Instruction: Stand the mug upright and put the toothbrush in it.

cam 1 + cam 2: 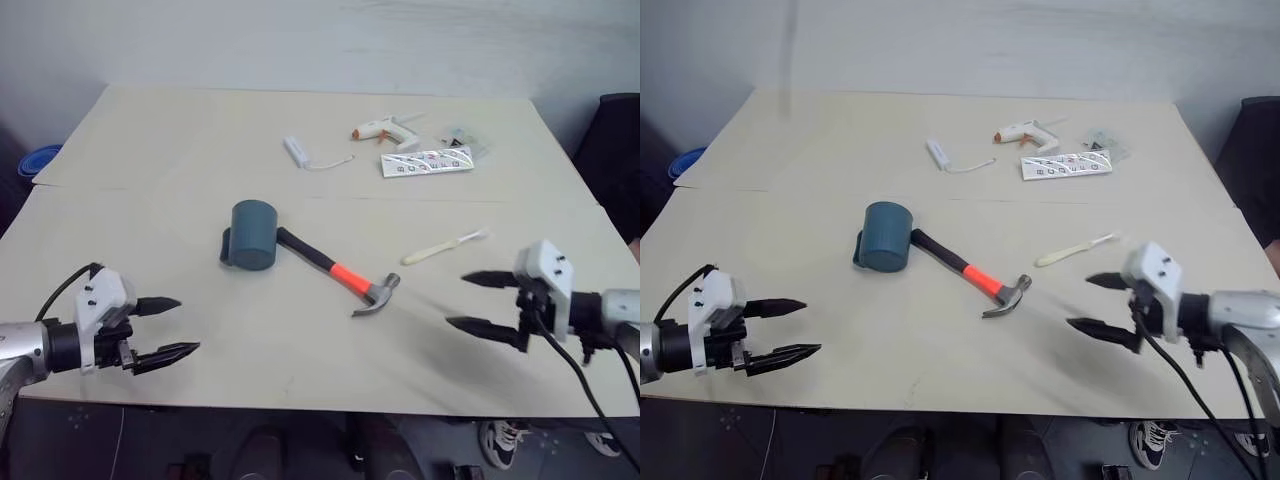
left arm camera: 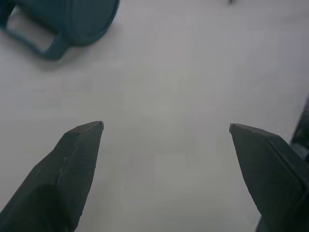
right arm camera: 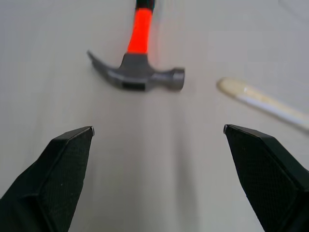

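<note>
- Nearest to me, my left gripper hung low over the near edge of the table, fingers spread wide and holding nothing.
- On the other side my right gripper was the same: fingers apart, nothing between them, pointing inward over the bare wood.
- Just ahead of the right gripper lay the hammer, flat, its steel head toward my right hand and its black and orange handle running back toward the mug.
- The toothbrush lay flat on the table, beside the hammer head and a little farther away, near my right gripper but apart from it.
- The mug was in the middle of the table, on its side I believe, with the small handle on the side of my left arm; from the head view I could not say surely which way the mouth was turned. The end of the hammer handle was at the mug, touching or nearly so.
- Farther away stayed things I did not need: a small white stick with cord, a white glue gun and a printed card.
- My judgement: nothing of the task was done. The mug was still to be stood up, then the toothbrush to be picked up and put inside it.
</note>
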